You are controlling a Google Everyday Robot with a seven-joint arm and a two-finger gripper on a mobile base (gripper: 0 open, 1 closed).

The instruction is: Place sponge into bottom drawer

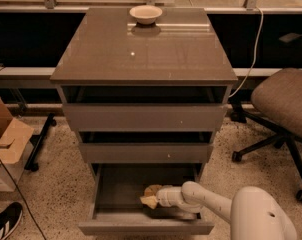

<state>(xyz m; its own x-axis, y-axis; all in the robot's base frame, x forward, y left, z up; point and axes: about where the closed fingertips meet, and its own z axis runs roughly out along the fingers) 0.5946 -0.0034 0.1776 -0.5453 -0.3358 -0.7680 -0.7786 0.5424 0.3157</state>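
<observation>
In bottom drawer (118,190), fingers (159,198) release the sponge (149,201).

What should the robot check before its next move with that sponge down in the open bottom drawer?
1. Bottom drawer pulled out far enough: ok.
2. Sponge within the drawer's walls: ok, near the middle.
3. Gripper down inside the drawer, at the sponge: ok.
4. Sponge resting on the drawer floor: cannot tell.
5. Middle drawer clear of the arm: ok, it sits further back.
6. Bowl out of the way: ok, on the cabinet top.
</observation>
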